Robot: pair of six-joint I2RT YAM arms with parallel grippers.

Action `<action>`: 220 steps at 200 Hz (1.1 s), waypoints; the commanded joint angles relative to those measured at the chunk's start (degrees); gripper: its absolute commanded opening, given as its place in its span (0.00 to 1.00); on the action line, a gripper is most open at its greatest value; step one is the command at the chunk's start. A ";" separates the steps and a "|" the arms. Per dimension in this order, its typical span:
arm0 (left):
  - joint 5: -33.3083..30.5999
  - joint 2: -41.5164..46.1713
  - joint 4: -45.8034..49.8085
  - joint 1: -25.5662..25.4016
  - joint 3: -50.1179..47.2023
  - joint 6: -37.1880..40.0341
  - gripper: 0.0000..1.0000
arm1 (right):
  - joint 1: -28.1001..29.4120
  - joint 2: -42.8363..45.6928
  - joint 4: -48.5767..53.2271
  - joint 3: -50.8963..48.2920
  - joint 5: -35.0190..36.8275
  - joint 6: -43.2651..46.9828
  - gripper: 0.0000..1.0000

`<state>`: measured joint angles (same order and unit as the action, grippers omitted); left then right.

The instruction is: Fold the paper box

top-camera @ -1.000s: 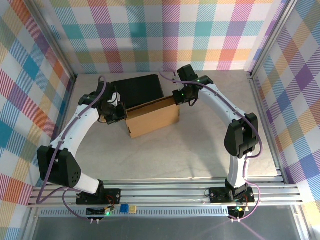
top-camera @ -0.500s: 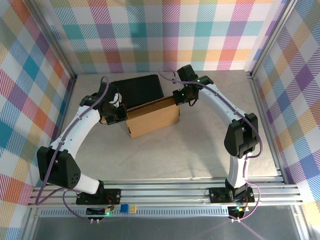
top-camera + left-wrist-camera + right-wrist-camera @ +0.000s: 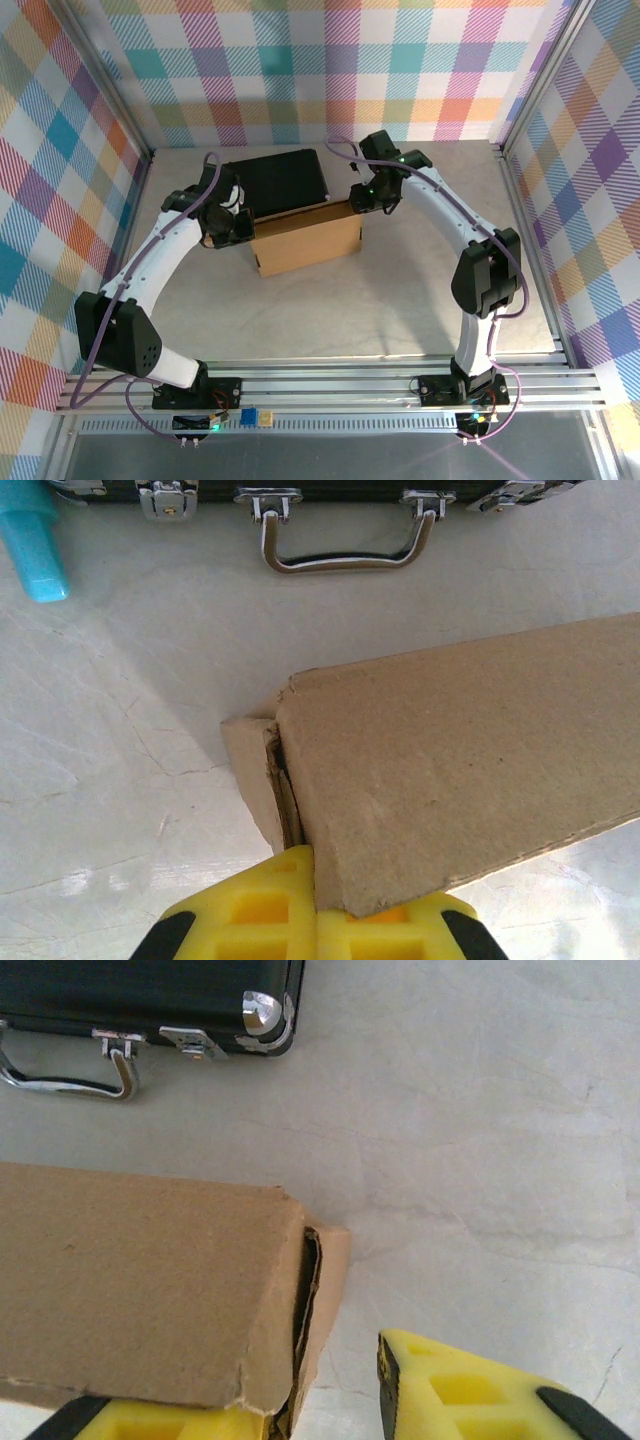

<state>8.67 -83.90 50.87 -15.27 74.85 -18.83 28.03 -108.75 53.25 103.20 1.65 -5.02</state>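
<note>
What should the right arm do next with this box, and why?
Probably back the right gripper away from the end flap of the paper box: its jaws stand open astride it, while the left gripper pinches the other end.

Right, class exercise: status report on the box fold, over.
Left gripper pinching the paper box at its left end. Right gripper open, straddling the right corner. Top open, end seams gaping. Black case behind, apart, not obstructing.
</note>
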 commanded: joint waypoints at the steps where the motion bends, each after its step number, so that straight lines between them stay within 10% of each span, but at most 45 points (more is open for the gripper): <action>1: -0.77 -2.85 5.38 -1.33 -1.37 0.48 0.00 | 0.45 2.53 3.55 0.23 -5.02 -1.81 0.35; 107: -3.65 -3.16 5.42 -2.84 -0.74 -0.38 0.00 | -1.99 11.28 2.29 -2.95 -10.07 -10.88 0.44; 220: -4.46 -2.72 4.86 -3.63 -0.97 -0.41 0.00 | -9.86 13.88 -34.36 -25.33 -36.14 -78.15 0.76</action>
<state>4.75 -84.58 50.85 -17.61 75.64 -18.85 17.41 -93.80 31.18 79.44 -26.15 -67.53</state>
